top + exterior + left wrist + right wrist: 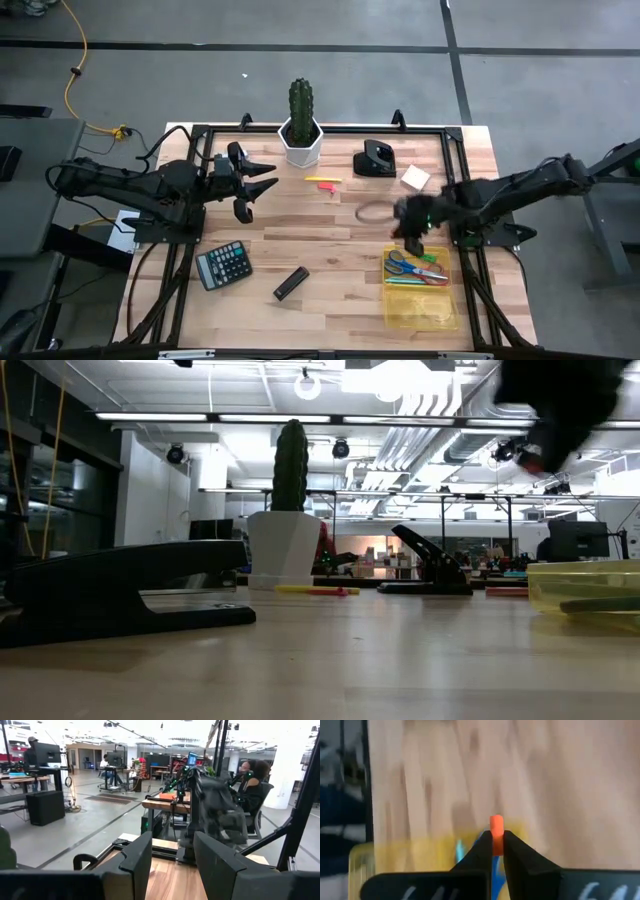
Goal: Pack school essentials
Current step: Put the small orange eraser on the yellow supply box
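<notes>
My right gripper (412, 238) hangs above the table at the far end of the yellow tray (447, 310) and is shut on a thin orange-red marker (496, 827). The tray holds the red-handled and blue-handled scissors (412, 266) and green pens (412, 282). A yellow and a red marker (323, 181) lie flat on the table near the cactus pot. The sticky-note pad (415, 177) lies flat near the far edge. My left gripper (250, 185) waits open above the table's left side. The low view shows my right gripper (560, 410) only as a blur. My right gripper pinches the orange-red marker between its two fingertips (482, 847), and one end (496, 821) sticks out just past them. The fingers come from above, pointing down. The marker is lifted clear over the tray's far end; the fingers hide the rest of it.
A cactus in a white pot (300, 125) and a black hole punch (375, 158) stand at the far edge. A black calculator (223, 265) and a black bar-shaped stapler (291, 283) lie near the front. A thin loop of my right arm's cable hangs above the table. People sit at desks beyond the table.
</notes>
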`<move>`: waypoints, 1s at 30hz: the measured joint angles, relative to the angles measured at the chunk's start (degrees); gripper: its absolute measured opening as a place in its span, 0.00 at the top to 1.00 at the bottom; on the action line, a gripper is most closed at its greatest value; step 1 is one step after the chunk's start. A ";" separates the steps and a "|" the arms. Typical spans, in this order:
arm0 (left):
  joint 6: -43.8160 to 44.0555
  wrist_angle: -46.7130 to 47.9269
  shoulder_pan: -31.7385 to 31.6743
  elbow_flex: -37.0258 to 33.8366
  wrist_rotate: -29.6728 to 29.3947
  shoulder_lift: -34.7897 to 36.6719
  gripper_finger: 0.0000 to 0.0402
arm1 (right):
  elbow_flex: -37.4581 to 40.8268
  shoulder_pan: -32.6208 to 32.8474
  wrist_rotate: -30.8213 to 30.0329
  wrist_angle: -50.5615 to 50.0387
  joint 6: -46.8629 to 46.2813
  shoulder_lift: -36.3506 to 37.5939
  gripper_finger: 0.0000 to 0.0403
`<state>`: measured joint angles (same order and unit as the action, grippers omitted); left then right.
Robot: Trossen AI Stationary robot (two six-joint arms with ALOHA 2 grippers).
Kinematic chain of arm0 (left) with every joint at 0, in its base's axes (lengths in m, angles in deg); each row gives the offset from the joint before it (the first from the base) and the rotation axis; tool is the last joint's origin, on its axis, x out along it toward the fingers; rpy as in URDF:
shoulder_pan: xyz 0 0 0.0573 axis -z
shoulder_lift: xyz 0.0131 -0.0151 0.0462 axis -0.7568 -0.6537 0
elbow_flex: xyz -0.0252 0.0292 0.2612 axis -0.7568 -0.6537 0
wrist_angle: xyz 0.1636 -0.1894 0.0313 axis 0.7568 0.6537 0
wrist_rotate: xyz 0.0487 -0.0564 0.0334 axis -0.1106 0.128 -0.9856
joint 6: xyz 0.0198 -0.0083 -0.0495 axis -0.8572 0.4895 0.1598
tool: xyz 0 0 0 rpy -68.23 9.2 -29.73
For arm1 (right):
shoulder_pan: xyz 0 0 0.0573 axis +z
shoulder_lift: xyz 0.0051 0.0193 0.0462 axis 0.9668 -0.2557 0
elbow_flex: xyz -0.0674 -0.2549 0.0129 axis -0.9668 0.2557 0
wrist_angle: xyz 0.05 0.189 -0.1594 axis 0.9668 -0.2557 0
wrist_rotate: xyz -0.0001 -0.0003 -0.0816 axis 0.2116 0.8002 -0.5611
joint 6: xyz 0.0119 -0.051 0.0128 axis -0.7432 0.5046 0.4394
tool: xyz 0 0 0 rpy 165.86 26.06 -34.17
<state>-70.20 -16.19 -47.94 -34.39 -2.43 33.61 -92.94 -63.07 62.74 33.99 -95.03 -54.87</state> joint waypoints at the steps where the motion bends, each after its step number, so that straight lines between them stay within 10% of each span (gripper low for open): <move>1: 0.02 0.00 -0.05 0.00 -0.01 0.00 0.66 | 1.92 1.95 0.78 0.12 -2.73 -0.04 0.98; 21: 0.02 1.53 -0.09 0.00 -0.27 -0.02 0.66 | 16.54 14.62 -3.12 3.02 -37.50 -0.10 0.96; 30: 0.02 1.66 -0.09 0.00 -0.27 -0.02 0.66 | 15.66 14.57 -2.87 2.27 -39.17 -0.10 0.69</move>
<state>-70.18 -14.53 -48.03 -34.39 -2.70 33.59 -77.28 -48.49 59.87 36.26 -134.20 -54.98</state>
